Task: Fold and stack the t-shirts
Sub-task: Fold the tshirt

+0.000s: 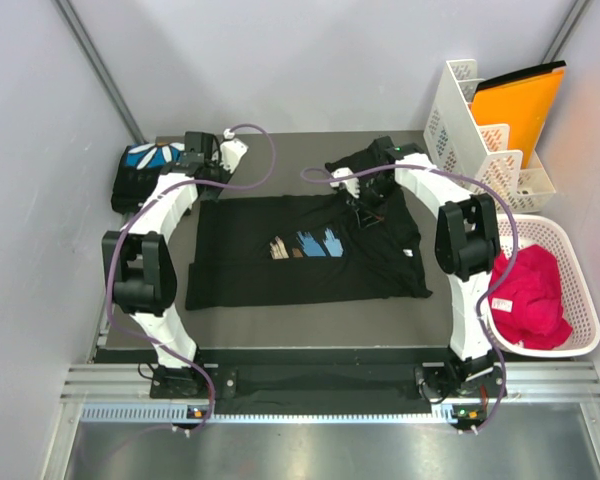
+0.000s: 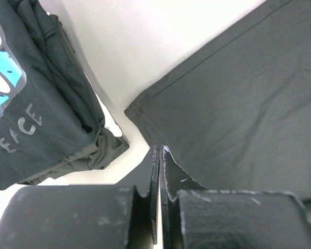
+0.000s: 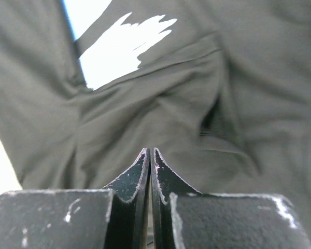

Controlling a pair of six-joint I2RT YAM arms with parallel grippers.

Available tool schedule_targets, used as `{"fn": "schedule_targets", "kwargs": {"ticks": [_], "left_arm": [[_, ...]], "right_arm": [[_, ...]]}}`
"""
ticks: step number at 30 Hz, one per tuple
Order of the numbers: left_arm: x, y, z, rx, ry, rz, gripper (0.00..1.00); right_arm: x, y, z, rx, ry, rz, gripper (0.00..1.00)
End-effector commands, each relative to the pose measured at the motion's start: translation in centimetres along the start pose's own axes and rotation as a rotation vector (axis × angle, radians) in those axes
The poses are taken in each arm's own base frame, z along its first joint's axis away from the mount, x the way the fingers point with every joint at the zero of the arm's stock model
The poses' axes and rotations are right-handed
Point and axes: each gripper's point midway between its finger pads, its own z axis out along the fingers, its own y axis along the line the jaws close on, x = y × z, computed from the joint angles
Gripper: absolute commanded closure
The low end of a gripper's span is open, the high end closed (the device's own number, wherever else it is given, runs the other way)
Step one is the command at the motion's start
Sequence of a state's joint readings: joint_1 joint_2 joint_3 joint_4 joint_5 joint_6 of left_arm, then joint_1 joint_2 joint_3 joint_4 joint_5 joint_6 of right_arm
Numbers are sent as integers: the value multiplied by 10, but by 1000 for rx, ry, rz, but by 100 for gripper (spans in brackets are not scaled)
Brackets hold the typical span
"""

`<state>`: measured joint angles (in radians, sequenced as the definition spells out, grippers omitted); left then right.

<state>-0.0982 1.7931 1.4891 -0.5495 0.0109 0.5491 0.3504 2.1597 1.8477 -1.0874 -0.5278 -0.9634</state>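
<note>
Overall, one dark surface (image 1: 310, 320) is carrying two black t-shirts. The spread shirt (image 1: 280, 275) is lying flat across the middle, taking up most of the width between the two arms. Its hem side is pointing left and its far right part is bunching into folds. A small print (image 1: 305, 245) of blue and tan brush strokes is showing at its centre.

Two white-and-black arms, a left arm (image 1: 140, 270) and a right arm (image 1: 465, 240), are reaching over the shirt's far edge. One white basket (image 1: 580, 270) is standing at the right and holding one red cloth (image 1: 528, 295). Behind it, one white rack (image 1: 460, 110) is holding one orange folder (image 1: 525, 105).

The folded shirt (image 1: 140, 185) is sitting in the far left corner, showing blue with white petals on top.

The left end effector (image 2: 159, 153) is pressing its fingers together at the spread shirt's far left corner. The right end effector (image 3: 149, 153) is doing likewise over the rumpled cloth. Whether either is pinching fabric I cannot tell.
</note>
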Motion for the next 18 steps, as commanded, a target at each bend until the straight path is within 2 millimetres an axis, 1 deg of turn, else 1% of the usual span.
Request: {"fn": "schedule_targets", "kwargs": {"ticks": [1,2,4,5,7,13,14,16,17,18], "left_arm": [[-16,3,0,-6,-35,13,100],[-16,3,0,-6,-35,12,100],[-15,2,0,-4,-31,14,100],[-16,1,1,-4,-30,17,100],[-16,1,1,-6,-31,21,100],[-17,-1,3,-4,-27,30,100],[-16,-1,4,-1,-25,32,100],[-17,-1,4,-2,-28,33,100],[-17,-3,5,2,-25,32,100],[-17,-2,5,-1,-27,31,100]], "right_arm": [[-5,15,1,-73,-10,-43,100],[-5,9,4,-50,-13,-50,100],[-2,5,10,-26,-1,-34,100],[-5,-3,12,8,-13,-44,100],[-3,-9,19,34,-9,-26,100],[-14,-38,29,142,-29,-29,100],[-16,-51,29,201,-31,-39,100],[-21,-58,24,244,-50,-33,100],[-29,-69,17,306,-68,-45,100],[-32,-72,14,330,-77,-37,100]]}}
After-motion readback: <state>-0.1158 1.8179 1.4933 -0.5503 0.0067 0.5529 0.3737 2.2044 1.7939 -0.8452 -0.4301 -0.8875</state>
